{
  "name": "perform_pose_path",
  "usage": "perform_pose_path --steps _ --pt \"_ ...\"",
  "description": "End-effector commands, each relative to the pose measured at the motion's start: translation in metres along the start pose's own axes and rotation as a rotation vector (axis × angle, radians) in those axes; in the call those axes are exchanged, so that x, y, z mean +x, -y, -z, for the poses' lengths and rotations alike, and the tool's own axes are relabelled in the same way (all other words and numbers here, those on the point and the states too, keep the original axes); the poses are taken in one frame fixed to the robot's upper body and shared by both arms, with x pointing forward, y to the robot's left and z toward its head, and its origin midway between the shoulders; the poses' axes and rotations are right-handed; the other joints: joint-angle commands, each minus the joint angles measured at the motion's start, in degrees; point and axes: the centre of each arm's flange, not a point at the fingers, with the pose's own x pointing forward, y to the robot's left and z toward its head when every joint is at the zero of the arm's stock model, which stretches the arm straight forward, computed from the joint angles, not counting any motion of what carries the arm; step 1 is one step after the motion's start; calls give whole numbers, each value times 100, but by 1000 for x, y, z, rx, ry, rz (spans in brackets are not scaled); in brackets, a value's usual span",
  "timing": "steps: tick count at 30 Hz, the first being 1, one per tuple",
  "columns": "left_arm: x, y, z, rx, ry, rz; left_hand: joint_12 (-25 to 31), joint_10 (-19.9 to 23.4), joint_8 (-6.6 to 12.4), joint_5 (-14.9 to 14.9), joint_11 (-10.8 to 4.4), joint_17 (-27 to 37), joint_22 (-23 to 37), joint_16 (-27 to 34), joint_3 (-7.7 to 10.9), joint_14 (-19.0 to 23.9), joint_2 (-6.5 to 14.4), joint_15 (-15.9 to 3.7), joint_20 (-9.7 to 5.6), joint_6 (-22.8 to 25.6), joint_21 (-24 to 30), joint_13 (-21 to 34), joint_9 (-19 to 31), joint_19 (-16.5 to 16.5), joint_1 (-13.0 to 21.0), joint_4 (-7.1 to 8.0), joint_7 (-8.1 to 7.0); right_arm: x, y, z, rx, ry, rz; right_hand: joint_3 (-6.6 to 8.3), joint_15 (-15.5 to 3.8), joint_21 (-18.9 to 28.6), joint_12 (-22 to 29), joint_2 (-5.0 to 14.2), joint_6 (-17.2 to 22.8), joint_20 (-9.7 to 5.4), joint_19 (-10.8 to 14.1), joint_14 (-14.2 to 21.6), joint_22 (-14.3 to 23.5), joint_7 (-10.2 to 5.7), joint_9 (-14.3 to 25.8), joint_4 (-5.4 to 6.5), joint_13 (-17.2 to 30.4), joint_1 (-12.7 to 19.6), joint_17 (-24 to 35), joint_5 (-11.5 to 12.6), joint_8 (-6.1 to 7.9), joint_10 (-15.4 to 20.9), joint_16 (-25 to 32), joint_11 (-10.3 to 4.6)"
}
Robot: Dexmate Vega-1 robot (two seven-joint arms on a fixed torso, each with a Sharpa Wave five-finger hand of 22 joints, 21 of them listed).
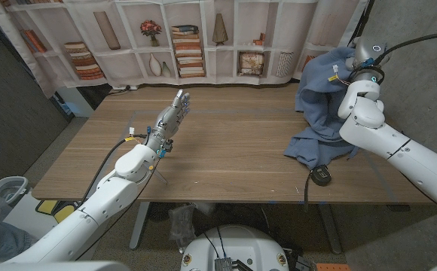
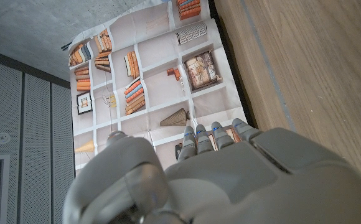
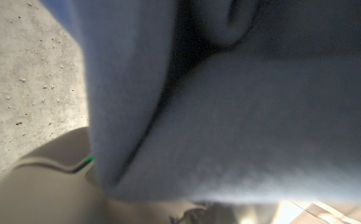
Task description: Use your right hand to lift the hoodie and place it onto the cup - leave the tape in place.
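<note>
I have the hoodie [image 1: 326, 98] up off the surface [image 1: 233, 150] at about two o'clock in the head view, bunched over my right hand [image 1: 352, 73] — the fingers are buried in the cloth, so I judge they grip it, though I cannot see them close. In the right wrist view the blue fleece [image 3: 243, 112] hangs directly in front of the lens. Its lower hem still drags on the surface near four o'clock, beside a small black object [image 1: 321, 175] at the near edge that I cannot identify. I see no cup or tape, so my guess is they sit under or behind the folds.

To do this well, I should raise higher until the hem clears, then carry slowly and lower the bulk over the cup without sweeping sideways — dragging cloth could shift the tape.

The hoodie is soft, dusty blue and heavily creased. My left hand [image 1: 172, 117] hovers near ten o'clock, fingers [image 2: 218, 137] straight, holding nothing.
</note>
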Motion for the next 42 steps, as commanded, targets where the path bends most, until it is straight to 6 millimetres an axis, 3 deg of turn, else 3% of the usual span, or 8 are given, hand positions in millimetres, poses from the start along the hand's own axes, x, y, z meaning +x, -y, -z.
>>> perform_pose_path --steps 1,11,26,42 --pt "-3 -2 3 -11 12 -4 -8 -14 -9 -11 7 9 22 24 -32 -15 10 12 -3 -27 25 14 19 -1 56 -5 11 -9 -22 1 16 -8 -18 -26 -27 7 28 709 53 -666 44 -24 15 7 25 -17 -5 771 3 34 -10 30 18 -16" --pt "0 -8 4 -17 19 -6 -6 -12 2 -10 -3 9 21 26 -39 -11 13 9 -3 -9 28 14 19 7 63 -5 8 -15 -45 -4 -8 -7 -55 -28 -26 7 32 710 67 -666 40 1 16 7 35 -17 5 771 1 34 -16 18 42 -16" --pt "3 -3 -1 -7 16 1 -5 -11 26 -11 0 9 21 22 -52 -18 18 5 0 46 27 14 20 6 73 -3 27 -10 -60 -18 -17 29 -84 -23 -29 -3 38 712 57 -670 27 -48 14 26 65 -26 7 792 -39 35 -32 13 22 11" --pt "4 -1 -4 22 -41 3 -4 -10 25 -12 -20 10 22 23 -64 -16 24 15 6 45 27 14 20 6 82 -1 24 -5 -83 -15 9 11 -105 -17 -29 -19 39 723 48 -668 1 -69 15 30 74 -29 3 822 -49 33 -56 -3 27 43"
